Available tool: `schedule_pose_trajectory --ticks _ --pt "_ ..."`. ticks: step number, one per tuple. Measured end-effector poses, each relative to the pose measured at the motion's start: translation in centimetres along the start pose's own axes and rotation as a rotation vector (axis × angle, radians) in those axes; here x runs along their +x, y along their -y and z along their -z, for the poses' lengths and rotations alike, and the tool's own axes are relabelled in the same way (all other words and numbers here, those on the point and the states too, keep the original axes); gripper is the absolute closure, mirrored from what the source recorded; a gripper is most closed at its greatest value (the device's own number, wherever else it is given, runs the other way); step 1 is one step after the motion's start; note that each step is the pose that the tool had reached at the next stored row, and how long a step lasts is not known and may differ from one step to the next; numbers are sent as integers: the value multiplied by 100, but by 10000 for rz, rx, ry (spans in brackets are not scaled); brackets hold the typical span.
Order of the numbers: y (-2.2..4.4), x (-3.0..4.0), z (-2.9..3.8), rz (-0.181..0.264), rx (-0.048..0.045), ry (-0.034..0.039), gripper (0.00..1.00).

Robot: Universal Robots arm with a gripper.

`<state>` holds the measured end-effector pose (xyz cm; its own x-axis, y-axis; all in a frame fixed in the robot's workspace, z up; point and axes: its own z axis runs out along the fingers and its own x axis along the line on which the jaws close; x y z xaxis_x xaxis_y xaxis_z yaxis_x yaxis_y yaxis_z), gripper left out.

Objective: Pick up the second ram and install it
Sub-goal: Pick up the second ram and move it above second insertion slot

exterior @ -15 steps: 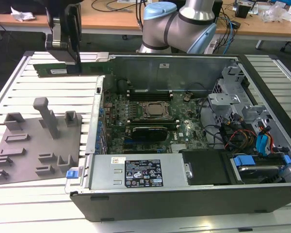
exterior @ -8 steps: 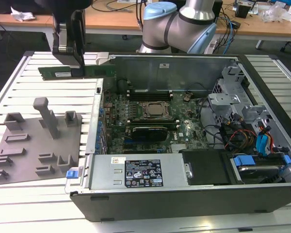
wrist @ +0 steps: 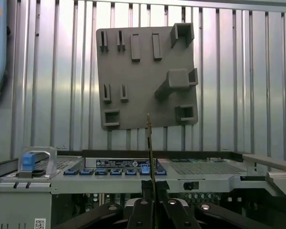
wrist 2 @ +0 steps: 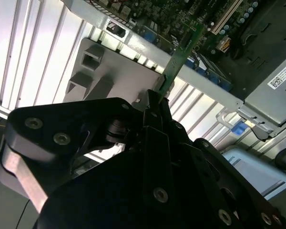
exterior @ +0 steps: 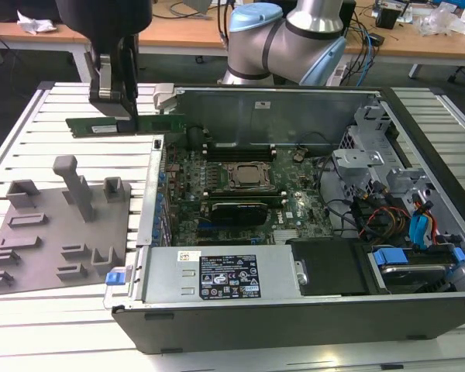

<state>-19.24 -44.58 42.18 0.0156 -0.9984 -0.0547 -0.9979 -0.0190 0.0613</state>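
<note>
Here, in the exterior view, the tool hangs in the upper part of the frame, toward the exterior view's left, with its fingers closed on the second ram. The green stick lies level, running lengthwise across the frame. It is raised above the slatted tabletop, and one end is at the upper left corner of the open computer case. The motherboard lies inside the case. The grey tray sits on the tabletop at lower left, apart from the tool.

In the second wrist view, the tool is clamped on the second ram, which juts out from between the fingers toward the case's edge. The grey tray is beyond it.

In the first wrist view, the second ram shows edge-on as a thin line standing out from the tool. It crosses the case wall and meets the edge of the grey tray.
</note>
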Motion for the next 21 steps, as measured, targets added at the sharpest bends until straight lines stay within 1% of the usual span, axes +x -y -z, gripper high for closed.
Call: schedule_pose_trajectory --ticks 2,3,4,5,6,7,10,14,17,19,21 --pt "3 2 -29 0 1 0 86" --pt "7 3 -50 2 1 24 86" --pt "23 4 -64 5 -1 102 86" --pt "50 5 -70 13 1 242 86" --pt "68 4 -76 18 0 329 86" --pt "82 4 -80 19 -1 333 86" --pt "227 -28 -110 16 -34 333 86" --pt "312 -48 -122 16 -45 333 86" --pt "399 -66 -127 15 -50 334 86" --pt "486 -82 -130 14 -54 334 86" --pt "557 -89 -138 14 -58 334 86"
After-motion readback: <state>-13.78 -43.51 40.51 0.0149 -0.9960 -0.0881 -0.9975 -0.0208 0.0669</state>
